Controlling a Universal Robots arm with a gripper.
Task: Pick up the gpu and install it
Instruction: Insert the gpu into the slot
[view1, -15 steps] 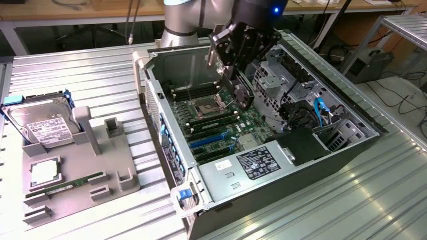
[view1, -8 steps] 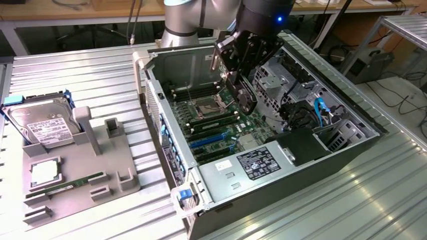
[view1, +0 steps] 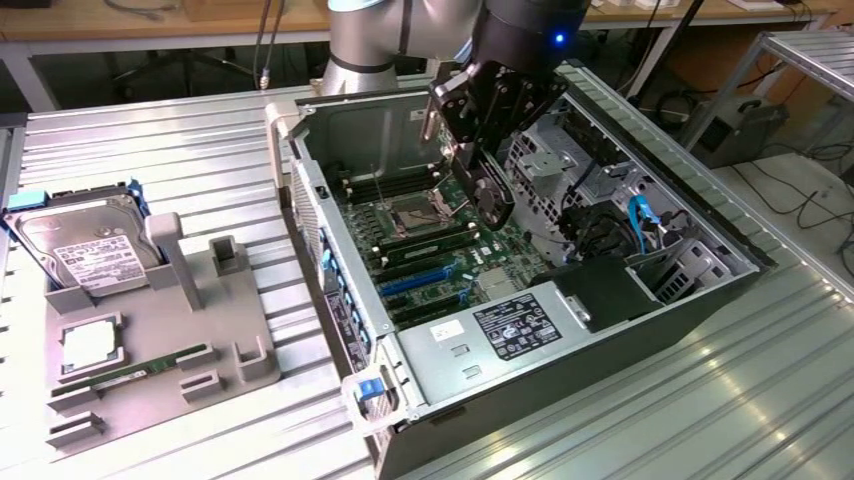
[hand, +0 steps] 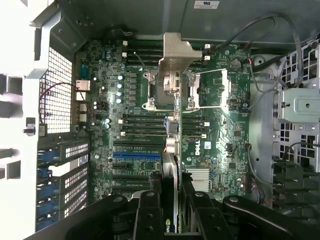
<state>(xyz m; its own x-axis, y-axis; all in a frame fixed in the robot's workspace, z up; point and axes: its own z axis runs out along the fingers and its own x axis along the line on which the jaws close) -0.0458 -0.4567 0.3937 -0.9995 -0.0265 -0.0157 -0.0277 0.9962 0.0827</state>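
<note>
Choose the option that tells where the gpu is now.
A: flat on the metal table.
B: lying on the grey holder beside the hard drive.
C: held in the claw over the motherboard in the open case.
C: the claw grips the gpu edge-on above the motherboard, inside the open case.

Silvery metal bracket (hand: 177, 57) on matt black gpu (view1: 493, 204)

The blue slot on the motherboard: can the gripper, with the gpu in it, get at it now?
Probably yes. The case is open on top, no cable or part covers the blue slot, and the gripper holds the gpu above the motherboard.
</note>
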